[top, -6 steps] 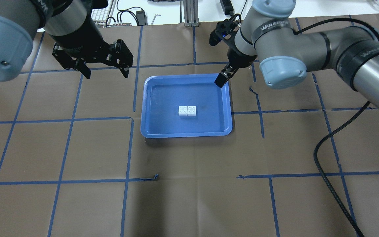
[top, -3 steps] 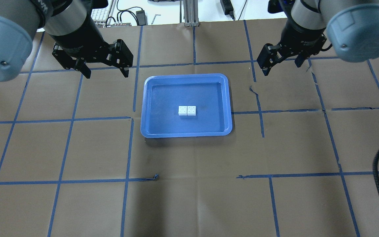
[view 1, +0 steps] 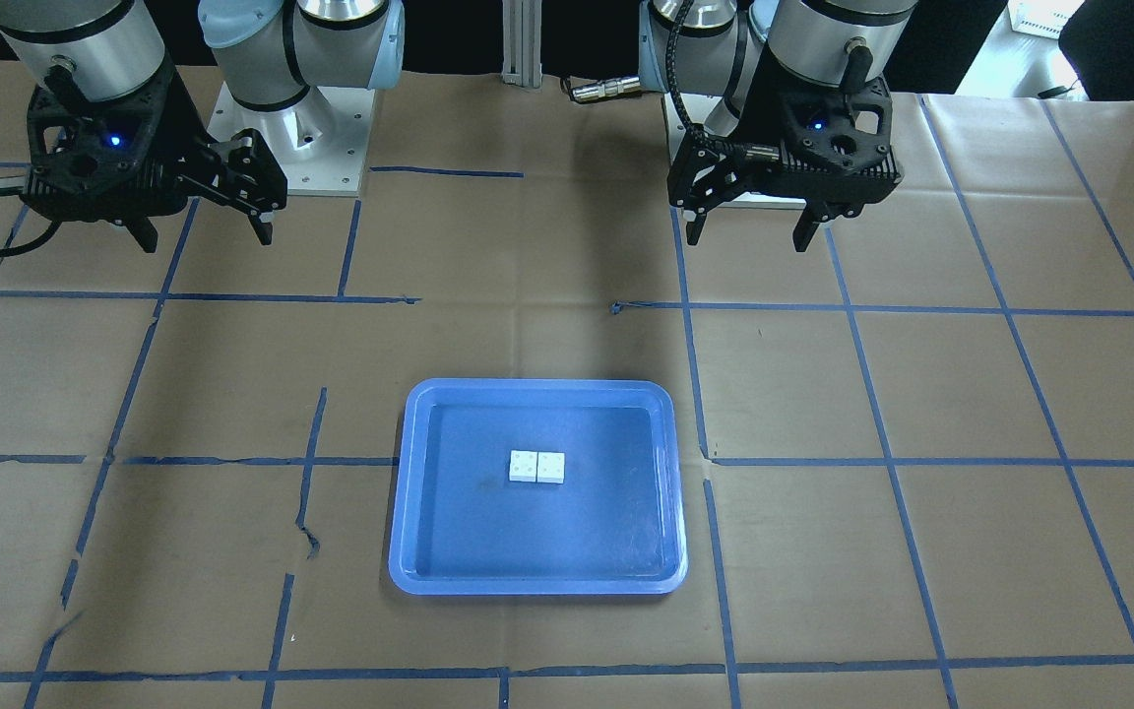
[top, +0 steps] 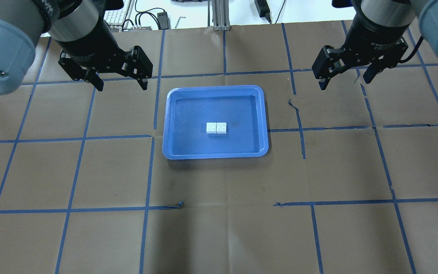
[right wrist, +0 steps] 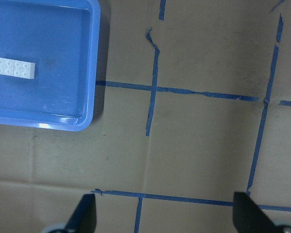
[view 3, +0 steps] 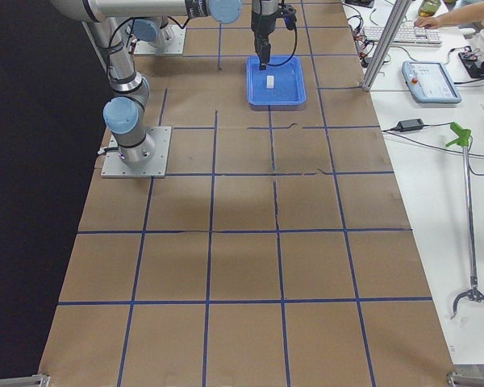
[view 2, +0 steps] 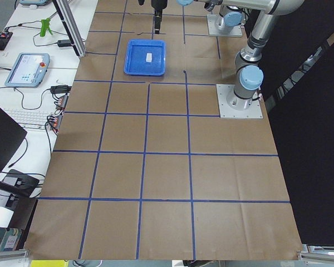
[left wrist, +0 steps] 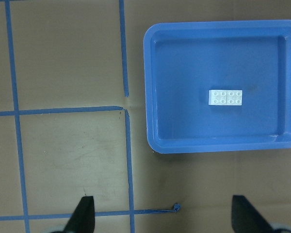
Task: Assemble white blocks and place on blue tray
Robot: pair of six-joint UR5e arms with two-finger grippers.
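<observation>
Sitting side by side and touching, the white blocks (top: 216, 128) lie studs-up near the middle of the blue tray (top: 215, 153), which rests flat on the brown paper-covered table (top: 219, 236). Seen from overhead, the left gripper (top: 121, 84) hangs at about ten o'clock from the tray, jaws spread wide and holding nothing. The right gripper (top: 343, 82) hangs at about two o'clock, likewise spread and empty. Both are well apart from the tray.
</observation>
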